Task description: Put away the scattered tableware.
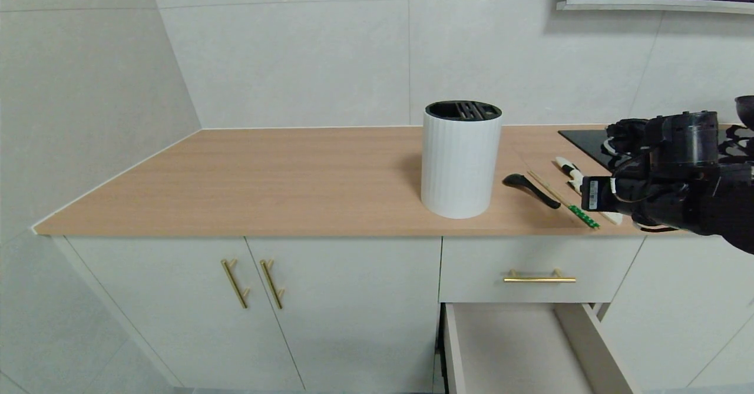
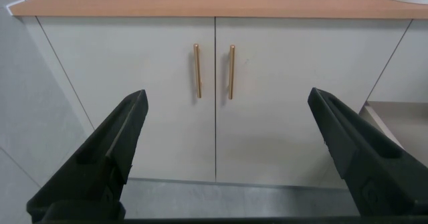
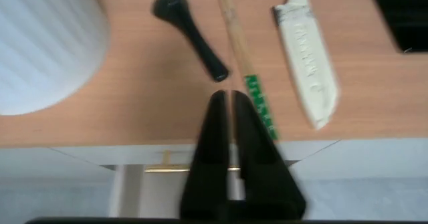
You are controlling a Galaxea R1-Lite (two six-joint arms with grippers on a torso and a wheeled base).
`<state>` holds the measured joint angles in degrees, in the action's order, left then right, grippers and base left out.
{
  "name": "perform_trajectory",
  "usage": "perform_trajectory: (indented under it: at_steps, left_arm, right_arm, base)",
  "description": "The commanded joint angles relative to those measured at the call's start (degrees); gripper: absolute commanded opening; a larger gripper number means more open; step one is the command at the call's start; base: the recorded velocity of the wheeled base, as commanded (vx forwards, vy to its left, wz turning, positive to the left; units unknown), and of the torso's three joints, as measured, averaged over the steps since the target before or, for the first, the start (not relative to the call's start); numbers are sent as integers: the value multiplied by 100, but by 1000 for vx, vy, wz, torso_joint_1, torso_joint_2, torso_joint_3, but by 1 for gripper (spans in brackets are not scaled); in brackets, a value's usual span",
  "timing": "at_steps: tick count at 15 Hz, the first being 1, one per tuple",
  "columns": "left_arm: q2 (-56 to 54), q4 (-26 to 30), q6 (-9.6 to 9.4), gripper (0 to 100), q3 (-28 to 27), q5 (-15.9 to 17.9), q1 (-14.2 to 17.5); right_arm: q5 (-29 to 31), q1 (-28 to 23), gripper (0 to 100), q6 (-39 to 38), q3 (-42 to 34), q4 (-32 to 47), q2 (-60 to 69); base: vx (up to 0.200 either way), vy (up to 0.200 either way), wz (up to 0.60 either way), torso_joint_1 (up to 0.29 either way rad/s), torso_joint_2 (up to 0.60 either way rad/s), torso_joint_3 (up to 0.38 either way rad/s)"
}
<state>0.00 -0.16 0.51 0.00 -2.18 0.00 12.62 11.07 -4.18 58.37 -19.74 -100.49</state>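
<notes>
On the wooden counter (image 1: 265, 176) stands a white ribbed holder (image 1: 461, 158) with a black slotted top. To its right lie a black spoon (image 1: 530, 189), a pair of chopsticks with green ends (image 1: 562, 199) and a white knife (image 1: 574, 176). The right wrist view shows the spoon (image 3: 190, 33), chopsticks (image 3: 244, 57), knife (image 3: 306, 50) and holder (image 3: 40, 43) from above. My right gripper (image 3: 229, 100) is shut with nothing in it, above the counter's front edge, next to the chopsticks' green ends. My left gripper (image 2: 227, 117) is open, low down, facing the cabinet doors.
A drawer (image 1: 512, 347) stands pulled out below the counter on the right, under a closed drawer with a gold handle (image 1: 539, 277). A black cooktop (image 1: 589, 141) lies at the counter's far right. Two cabinet doors with gold handles (image 2: 214, 70) are on the left.
</notes>
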Motion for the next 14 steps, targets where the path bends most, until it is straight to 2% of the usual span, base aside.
perform_trajectory:
  at_steps: [1, 6, 8, 14]
  left_arm:
    - [9, -2, 2, 100, 0, -2, 0]
    - [9, -2, 2, 100, 0, -2, 0]
    - [9, -2, 2, 100, 0, -2, 0]
    - [9, -2, 2, 100, 0, -2, 0]
  right_arm:
    - [-365, -246, 100, 119, 131, 154, -24]
    - [-1411, -764, 100, 945, 667, 831, -199]
    - [-1508, -878, 100, 1051, 1019, 893, -621]
    - [-1525, -896, 100, 1130, 1045, 875, -1210]
  base:
    - [0, 0, 0, 0, 0, 0]
    - [0, 0, 0, 0, 0, 0]
    - [0, 0, 0, 0, 0, 0]
    - [0, 0, 0, 0, 0, 0]
